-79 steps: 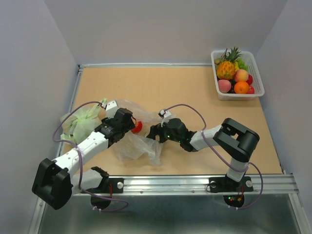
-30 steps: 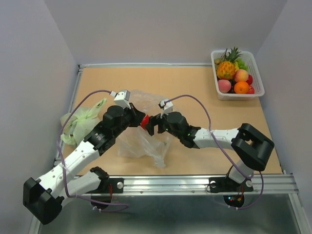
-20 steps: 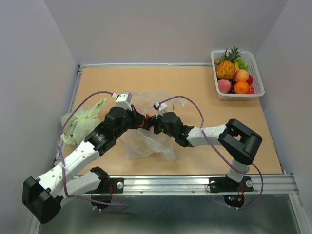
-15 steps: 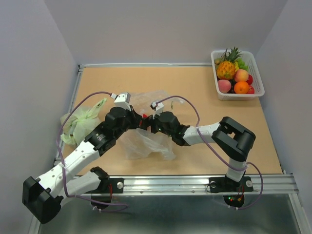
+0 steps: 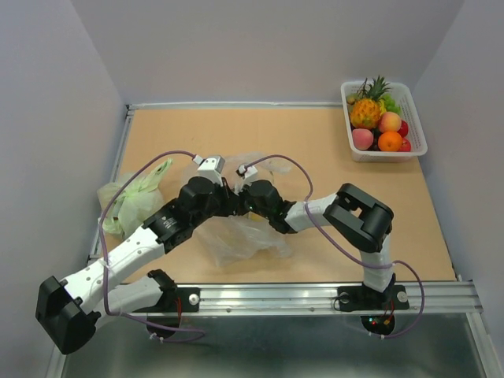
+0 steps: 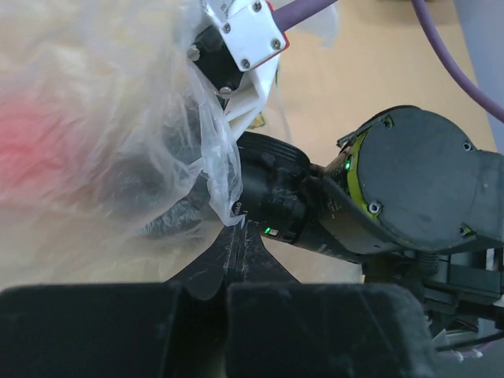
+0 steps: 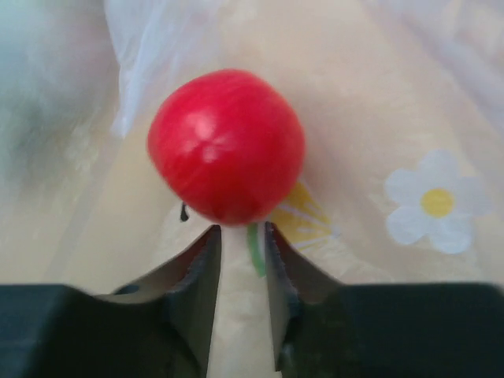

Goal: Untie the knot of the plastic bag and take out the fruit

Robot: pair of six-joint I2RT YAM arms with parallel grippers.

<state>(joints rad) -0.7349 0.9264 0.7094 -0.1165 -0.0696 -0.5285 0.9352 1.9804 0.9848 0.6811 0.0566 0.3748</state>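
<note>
The red fruit (image 7: 227,146) is seen in the right wrist view among the film of the plastic bag (image 5: 240,236), just beyond the tips of the right tool (image 7: 240,236). That tool's fingers are held a narrow gap apart, and whether film is nipped between them cannot be told. A fold of the bag's film is clamped in the closed left tool (image 6: 236,234).

Against the overhead view of a second ago, both wrists have been brought together over the bag and the right elbow has been folded inward. The fruit, then visible between the tools, is now hidden beneath them. The knot cannot be made out in the crumpled film.

The bag is spread on the bench (image 5: 315,150) toward its near edge. A pale green bag (image 5: 130,197) lies to its left, and a basket (image 5: 416,130) of other fruit stands well apart at the far right corner.
</note>
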